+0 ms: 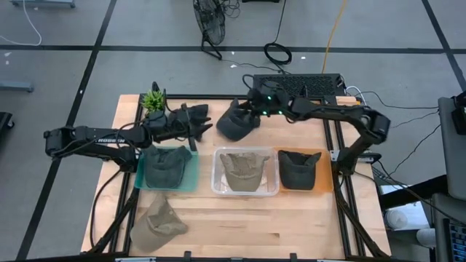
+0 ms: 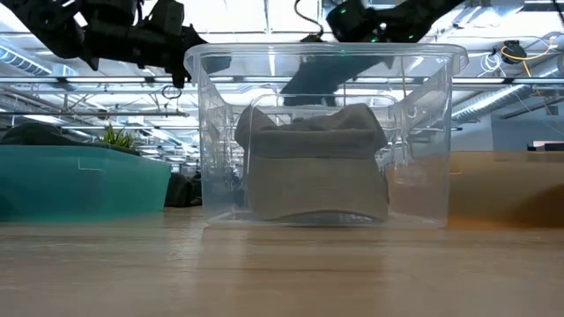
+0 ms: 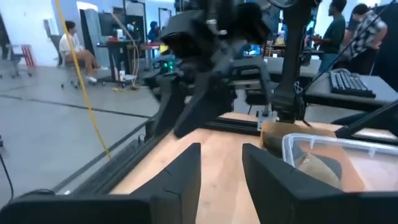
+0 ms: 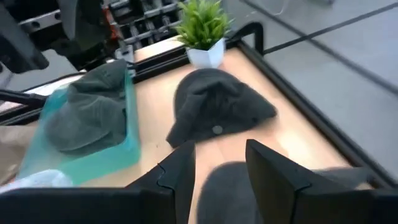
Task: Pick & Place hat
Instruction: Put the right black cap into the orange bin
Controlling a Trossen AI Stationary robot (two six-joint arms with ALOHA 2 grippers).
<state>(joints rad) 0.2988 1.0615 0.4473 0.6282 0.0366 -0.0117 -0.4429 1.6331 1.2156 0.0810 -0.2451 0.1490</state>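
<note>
My right gripper [image 1: 253, 109] is over the table's far middle, part open above a dark hat [image 1: 234, 125] that lies on the wood below it [image 2: 313, 77]. A second dark hat [image 4: 217, 109] lies crown up on the wood beside a potted plant [image 4: 202, 28]. My left gripper [image 1: 193, 131] hovers open near that hat, above the teal bin's far edge, with nothing between its fingers [image 3: 221, 152]. An olive hat [image 1: 156, 222] lies on the table at the near left. My right gripper has nothing between its two fingers, which slant slightly down from the table's right side. The hat lies below the fingers [image 3: 193, 109], on the table.
Three bins stand in a row: a teal one [image 1: 142, 178] with a grey-green hat, a clear one [image 1: 217, 191] with a tan hat, and an orange one [image 1: 325, 182] with a dark hat. A keyboard [image 1: 298, 84] lies at the far edge. People are in the room beyond.
</note>
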